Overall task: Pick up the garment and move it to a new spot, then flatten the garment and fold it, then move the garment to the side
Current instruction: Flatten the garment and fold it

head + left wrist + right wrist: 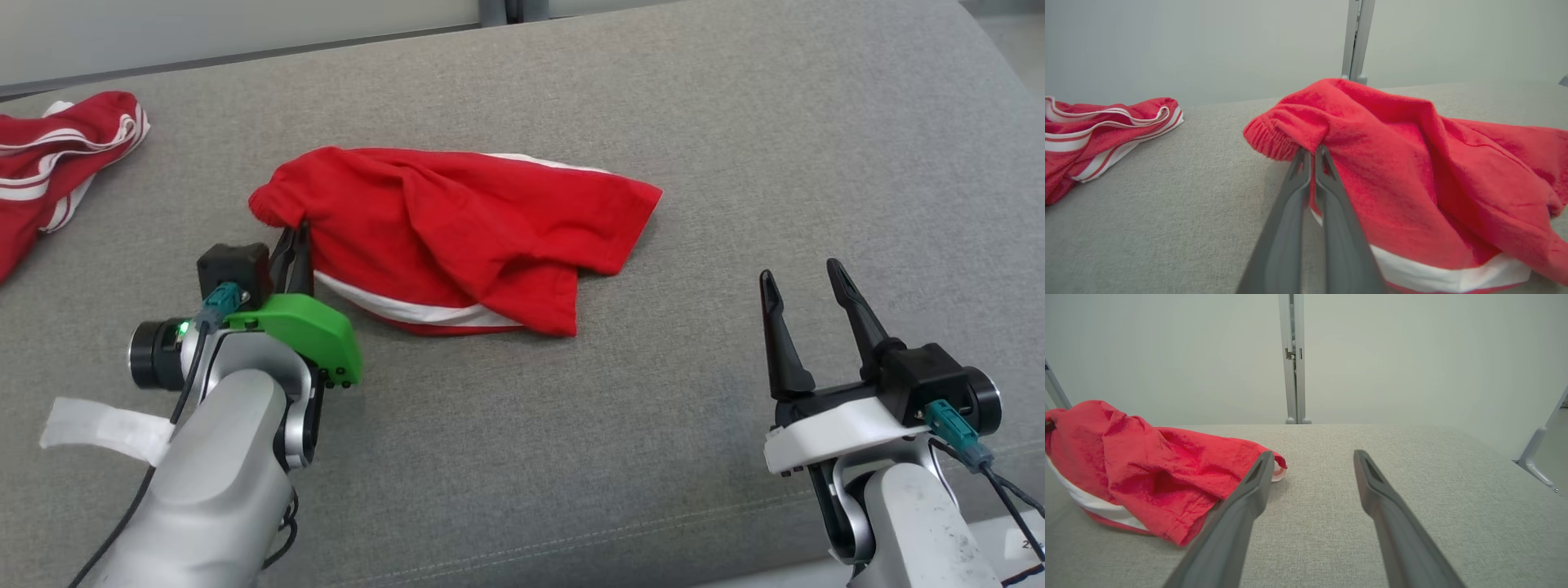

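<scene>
Two tools sit over a grey cushion [735, 122]. The left tool [295, 238] is pressed together, pinching the elastic edge at the left end of the red garment [473, 220], which lies crumpled mid-cushion. The right tool [804, 278] rests spread, well apart from it. The cloth looks soft, light and limp. It would likely drape when lifted, so a hem or corner seems the best hold.

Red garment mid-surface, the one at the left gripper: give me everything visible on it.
The red garment looks like soft knit cloth, with a white stripe along its near edge and a ribbed elastic hem at its left end. It lies crumpled and folded over itself on the grey upholstered surface. The left gripper is shut on it beside that hem.
</scene>
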You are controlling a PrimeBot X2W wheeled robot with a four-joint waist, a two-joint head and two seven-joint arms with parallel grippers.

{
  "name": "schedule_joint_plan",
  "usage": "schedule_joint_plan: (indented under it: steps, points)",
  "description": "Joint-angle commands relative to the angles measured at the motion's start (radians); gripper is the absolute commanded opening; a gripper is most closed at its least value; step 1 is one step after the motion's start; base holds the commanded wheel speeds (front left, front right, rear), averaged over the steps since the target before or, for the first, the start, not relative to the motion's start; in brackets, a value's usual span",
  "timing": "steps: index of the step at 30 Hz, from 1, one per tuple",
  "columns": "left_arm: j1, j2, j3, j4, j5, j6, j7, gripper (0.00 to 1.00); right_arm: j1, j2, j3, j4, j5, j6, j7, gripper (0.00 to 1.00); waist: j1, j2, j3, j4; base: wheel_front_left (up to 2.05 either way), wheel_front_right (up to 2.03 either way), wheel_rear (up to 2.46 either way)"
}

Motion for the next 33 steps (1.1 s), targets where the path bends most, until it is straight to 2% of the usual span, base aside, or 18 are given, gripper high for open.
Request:
schedule_joint_plan:
  steps: [1, 6, 10, 12, 13, 14, 15, 16, 23, 27, 33]
  points:
    - [0.037, 0.011, 0.012, -0.015, -0.008, 0.032, 0.013, 0.00, 0.014, -0.003, -0.001, 0.005, 0.000, 0.000, -0.004, 1.00, 0.0000, 0.0000, -0.019, 0.033, 0.00, 0.00, 0.00]
    - [0.124, 0.020, 0.038, -0.045, -0.030, 0.120, 0.025, 0.00, 0.010, -0.003, 0.024, 0.030, -0.001, 0.000, -0.004, 1.00, 0.0000, 0.0000, -0.020, 0.045, 0.00, 0.00, 0.00]
    - [0.164, 0.006, 0.048, -0.057, -0.034, 0.159, 0.012, 0.00, -0.013, -0.003, 0.067, 0.067, -0.009, 0.000, -0.004, 1.00, 0.0000, 0.0000, -0.020, 0.048, 0.00, 0.00, 0.00]
    - [0.172, 0.000, 0.046, -0.070, -0.025, 0.164, 0.001, 0.00, -0.027, -0.003, 0.092, 0.094, -0.010, 0.000, -0.004, 1.00, 0.0000, 0.0000, -0.022, 0.055, 0.00, 0.00, 0.00]
    - [0.175, -0.005, 0.044, -0.078, -0.020, 0.164, -0.004, 0.17, -0.034, -0.003, 0.106, 0.109, -0.011, 0.000, -0.004, 1.00, 0.0000, 0.0000, -0.024, 0.059, 0.00, 0.00, 0.00]
    - [0.177, -0.008, 0.040, -0.085, -0.013, 0.161, -0.009, 0.46, -0.038, -0.003, 0.123, 0.128, -0.014, 0.000, -0.004, 1.00, 0.0000, 0.0000, -0.028, 0.065, 0.00, 0.00, 0.00]
    - [0.178, -0.009, 0.037, -0.093, -0.009, 0.155, -0.012, 0.89, -0.044, -0.003, 0.140, 0.149, -0.017, 0.000, -0.004, 1.00, 0.0000, 0.0000, -0.031, 0.071, 0.00, 0.00, 0.00]
    - [0.179, -0.011, 0.037, -0.103, -0.006, 0.151, -0.016, 1.00, -0.051, -0.003, 0.162, 0.175, -0.022, 0.000, -0.004, 1.00, 0.0000, 0.0000, -0.035, 0.078, 0.00, 0.00, 0.00]
    - [0.205, -0.032, -0.011, -0.174, 0.031, 0.130, -0.022, 1.00, -0.128, -0.023, 0.284, 0.377, -0.023, 0.000, 0.003, 1.00, 0.0000, 0.0000, -0.045, 0.169, 0.00, 0.00, 0.00]
    - [0.243, -0.031, -0.035, -0.239, 0.043, 0.129, -0.023, 1.00, -0.189, -0.039, 0.306, 0.477, -0.010, 0.000, 0.000, 1.00, 0.0000, 0.0000, -0.036, 0.237, 0.00, 0.00, 0.00]
    - [0.294, -0.026, -0.053, -0.336, 0.050, 0.151, -0.023, 1.00, -0.256, -0.064, 0.318, 0.602, 0.001, 0.000, -0.001, 1.00, 0.0000, 0.0000, -0.018, 0.316, 0.00, 0.00, 0.00]
